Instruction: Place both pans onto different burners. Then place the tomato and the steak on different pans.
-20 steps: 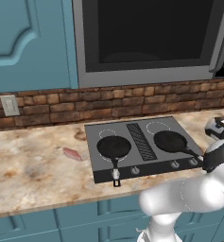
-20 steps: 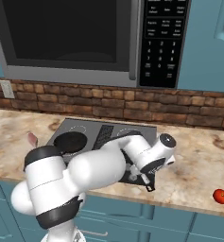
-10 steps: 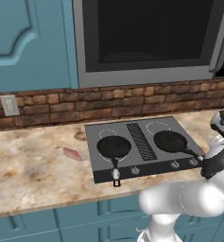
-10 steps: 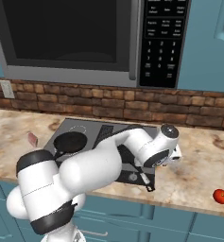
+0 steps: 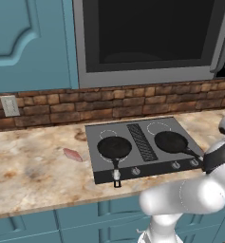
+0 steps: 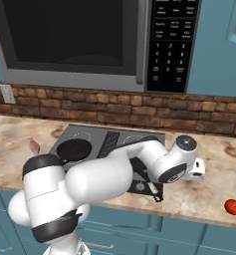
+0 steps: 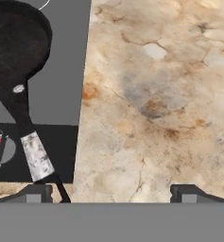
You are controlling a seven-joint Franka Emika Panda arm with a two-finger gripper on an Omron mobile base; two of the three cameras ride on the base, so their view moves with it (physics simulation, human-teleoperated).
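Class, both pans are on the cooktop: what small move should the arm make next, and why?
Probably swing the open, empty claw further right toward the tomato. Both pans already sit on separate burners, the tomato lies on the counter to the arm's right, and the steak lies further off, left of the cooktop.

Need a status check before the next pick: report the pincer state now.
Pincer: open, holding nothing, fingertips spread wide over bare counter just right of the right pan.

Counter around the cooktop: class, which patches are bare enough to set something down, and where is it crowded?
Bare: counter left of the steak, and the stretch between cooktop and tomato. Crowded: the cooktop, holding both pans.
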